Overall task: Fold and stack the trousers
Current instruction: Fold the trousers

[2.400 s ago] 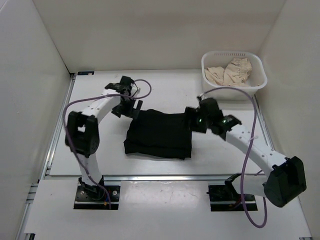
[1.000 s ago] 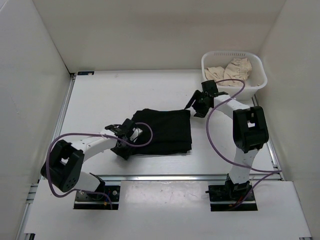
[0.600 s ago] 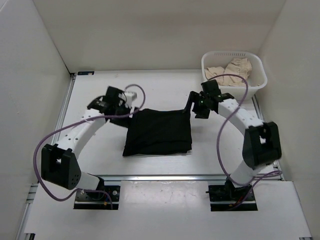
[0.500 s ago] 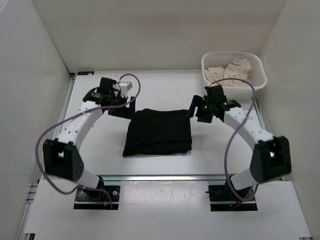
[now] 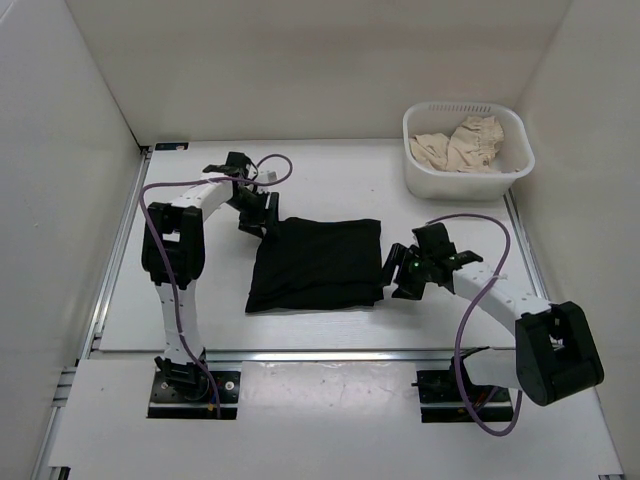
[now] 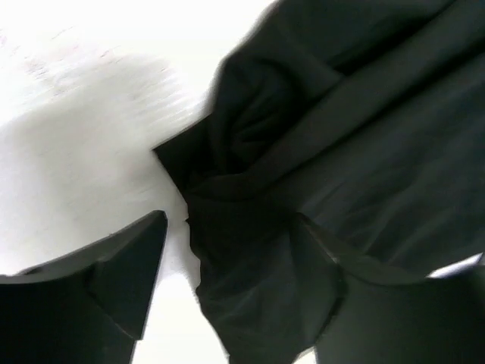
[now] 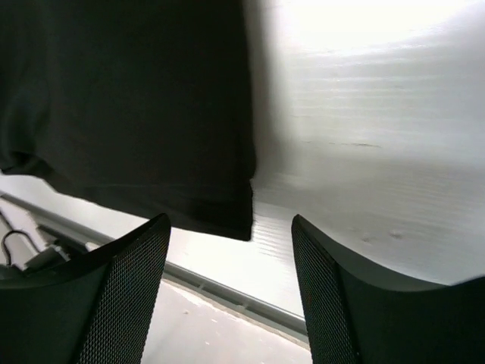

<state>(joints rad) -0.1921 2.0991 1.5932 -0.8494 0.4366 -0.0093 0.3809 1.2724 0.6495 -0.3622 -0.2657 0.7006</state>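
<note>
The black trousers [image 5: 315, 262] lie folded into a rough rectangle in the middle of the white table [image 5: 200, 290]. My left gripper [image 5: 258, 216] is at their far left corner, closing. In the left wrist view that bunched corner of the trousers [image 6: 303, 152] lies between the spread fingers [image 6: 114, 280] of the left gripper [image 6: 235, 265]. My right gripper [image 5: 400, 278] is beside the near right corner, open with nothing in it. In the right wrist view the trousers' corner [image 7: 151, 114] sits just ahead of the right gripper [image 7: 231, 258].
A white basket [image 5: 420, 178] holding beige cloth [image 5: 460, 143] stands at the back right. A metal rail [image 5: 320, 352] runs along the table's near edge. White walls enclose the table on three sides.
My left gripper went from the trousers' near left corner to the far left corner and began to close. My right gripper moved from the far right corner down to the near right corner.
</note>
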